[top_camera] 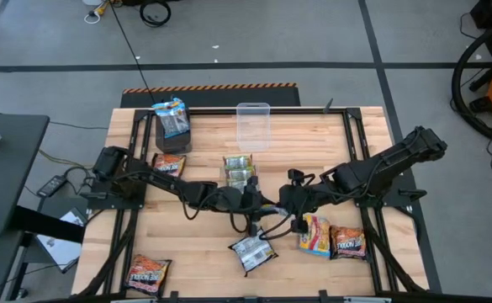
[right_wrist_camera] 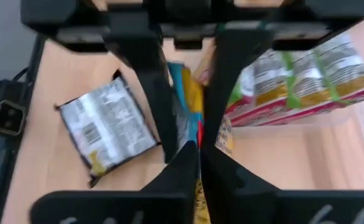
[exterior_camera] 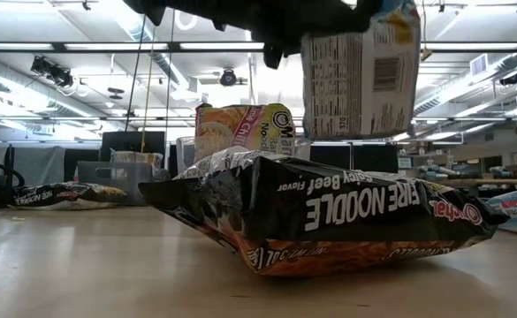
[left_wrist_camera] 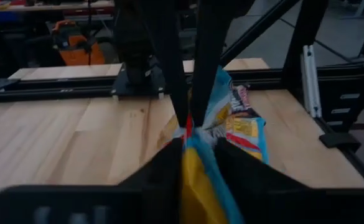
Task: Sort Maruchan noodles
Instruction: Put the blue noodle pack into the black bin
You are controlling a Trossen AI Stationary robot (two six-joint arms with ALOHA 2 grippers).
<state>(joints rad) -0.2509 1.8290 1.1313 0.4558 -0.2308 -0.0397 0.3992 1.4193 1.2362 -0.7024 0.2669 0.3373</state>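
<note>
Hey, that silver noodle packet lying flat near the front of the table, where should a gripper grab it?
Probably from straight above, pinching one thin sealed end of the silver packet. It lies flat with its barcode side up, so the broad face offers nothing to close on.

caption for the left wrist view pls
Left gripper closes on and right gripper pinches one blue-yellow noodle packet above the table.

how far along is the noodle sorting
Partly done: the blue packets and yellow-green packets sit grouped apart. In hand: the left pincer is closing on and the right pincer grips the held packet. Left: loose ones such as the silver packet and dark packet; the clear bin is empty.
</note>
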